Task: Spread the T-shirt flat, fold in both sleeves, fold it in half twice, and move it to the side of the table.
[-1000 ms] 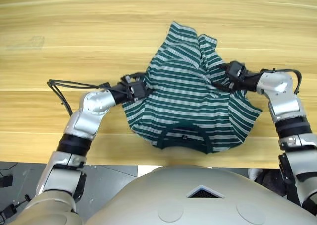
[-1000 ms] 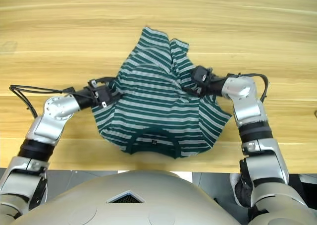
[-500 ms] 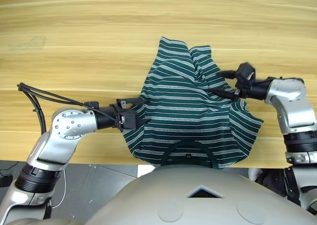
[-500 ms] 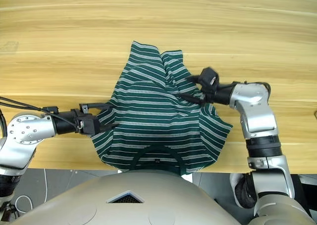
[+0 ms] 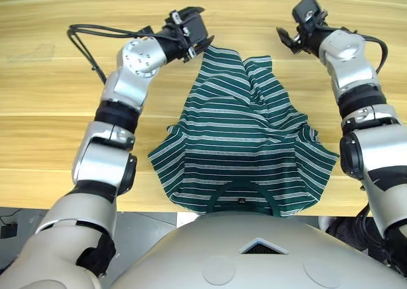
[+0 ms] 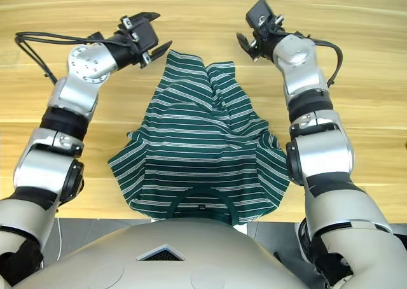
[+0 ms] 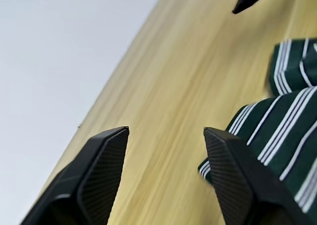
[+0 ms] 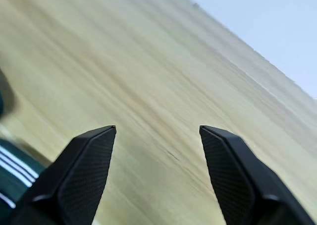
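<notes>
A dark green T-shirt (image 5: 245, 142) with white stripes lies rumpled on the wooden table (image 5: 57, 85). Its collar (image 5: 241, 190) is at the near edge and its bunched hem (image 5: 238, 60) points away. My left gripper (image 5: 202, 29) is open just beyond the hem's far left corner, holding nothing. In the left wrist view its fingertips (image 7: 119, 136) stand apart over bare wood, with striped cloth (image 7: 277, 140) beside one of them. My right gripper (image 5: 283, 39) is open off the hem's far right corner, a little apart from the cloth. A bit of the shirt (image 8: 7, 185) shows by its fingers.
Bare wood stretches to the far side and to both sides of the shirt. The table's near edge (image 5: 57, 205) runs just under the collar, with dark floor (image 5: 25, 232) below it.
Both arms left the shirt's left and right sides and swung out to its far hem. The grippers no longer touch the cloth, and the shirt's left side now lies spread out.
</notes>
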Controlling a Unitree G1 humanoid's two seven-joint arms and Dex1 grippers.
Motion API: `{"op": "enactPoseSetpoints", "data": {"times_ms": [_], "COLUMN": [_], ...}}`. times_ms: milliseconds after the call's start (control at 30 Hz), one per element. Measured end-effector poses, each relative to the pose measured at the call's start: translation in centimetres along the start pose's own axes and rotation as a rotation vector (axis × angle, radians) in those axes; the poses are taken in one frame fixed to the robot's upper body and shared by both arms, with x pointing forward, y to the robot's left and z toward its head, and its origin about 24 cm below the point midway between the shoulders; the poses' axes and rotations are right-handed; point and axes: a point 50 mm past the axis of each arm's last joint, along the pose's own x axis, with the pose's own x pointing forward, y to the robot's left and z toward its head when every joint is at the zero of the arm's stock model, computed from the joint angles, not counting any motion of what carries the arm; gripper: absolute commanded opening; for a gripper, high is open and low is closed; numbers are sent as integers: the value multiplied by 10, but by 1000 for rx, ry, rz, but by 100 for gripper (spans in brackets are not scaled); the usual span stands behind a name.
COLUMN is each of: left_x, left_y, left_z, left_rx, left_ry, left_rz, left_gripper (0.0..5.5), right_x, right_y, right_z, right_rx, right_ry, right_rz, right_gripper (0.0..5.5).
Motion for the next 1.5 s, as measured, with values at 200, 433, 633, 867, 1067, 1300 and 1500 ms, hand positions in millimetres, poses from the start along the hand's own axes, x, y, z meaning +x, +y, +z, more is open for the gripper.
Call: {"op": "enactPoseSetpoints", "data": {"times_ms": [200,433,633,867,1067,1300,1500], "left_x": [13,16,13,-20,-26,-27,-28], "left_y": [-34,-50,-52,-41,-37,-40,-40], "left_z": [-13,-16,-19,-49,-53,-53,-53], "left_rx": [77,76,82,75,72,68,67], "left_ry": [49,48,40,91,104,100,98], "left_rz": [-106,-141,-147,-109,-99,-97,-94], "left_gripper": [280,280,280,280,280,280,280], "right_x": [2,2,1,-5,-5,4,7], "right_y": [20,21,21,13,15,24,31], "right_z": [-19,-22,-24,-33,-31,6,18], "right_rx": [-144,-157,-139,-93,-75,38,32], "right_ry": [87,84,75,87,67,-189,-247], "right_rz": [90,89,83,51,64,64,85], "right_gripper": [313,313,313,313,313,313,313]}}
